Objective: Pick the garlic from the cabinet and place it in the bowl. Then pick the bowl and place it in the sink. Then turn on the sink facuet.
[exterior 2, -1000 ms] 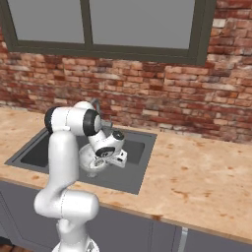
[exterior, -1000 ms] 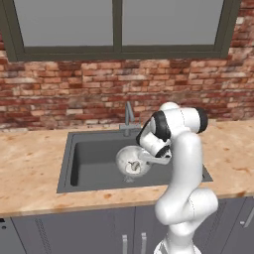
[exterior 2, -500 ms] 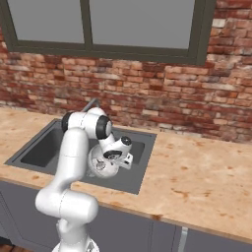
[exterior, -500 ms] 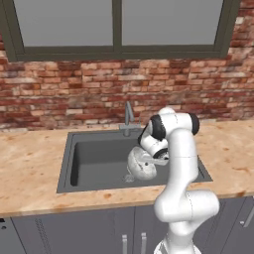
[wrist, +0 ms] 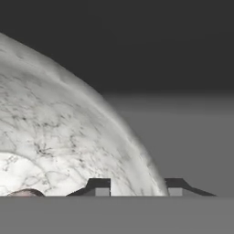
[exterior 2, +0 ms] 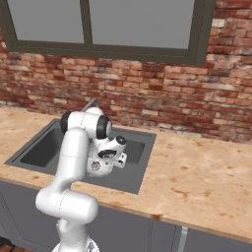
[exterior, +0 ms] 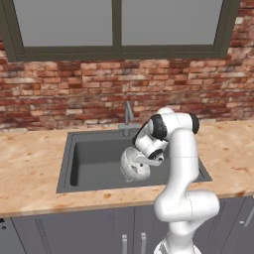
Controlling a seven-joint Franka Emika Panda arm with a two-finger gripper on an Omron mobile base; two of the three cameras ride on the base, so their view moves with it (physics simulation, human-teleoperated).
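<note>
The marble-look bowl [exterior: 133, 166] lies tilted in the sink [exterior: 94, 154], near the basin's right front. Seen from the right base, the bowl [exterior 2: 97, 167] is partly behind the arm. My gripper [exterior: 144, 159] reaches down to its rim. In the hand view the bowl [wrist: 55, 132] curves across the left, and its edge runs down between the fingertips [wrist: 98, 186] of my gripper [wrist: 138, 187], which stand apart. A pinkish sliver of the garlic [wrist: 25, 193] peeks at the lower left inside the bowl. The faucet [exterior: 128, 116] stands behind the basin. The cabinet is below the counter.
Beige stone counter [exterior: 30, 168] surrounds the sink [exterior 2: 39, 150], with a wide stretch on the right [exterior 2: 197, 182]. A red brick wall [exterior: 74, 94] and a dark-framed window [exterior: 116, 25] rise behind. The faucet [exterior 2: 91, 104] pokes out behind my arm.
The arm has tipped the bowl and shifted it slightly in the basin. The jaws, tight on the rim a second ago, have parted.
</note>
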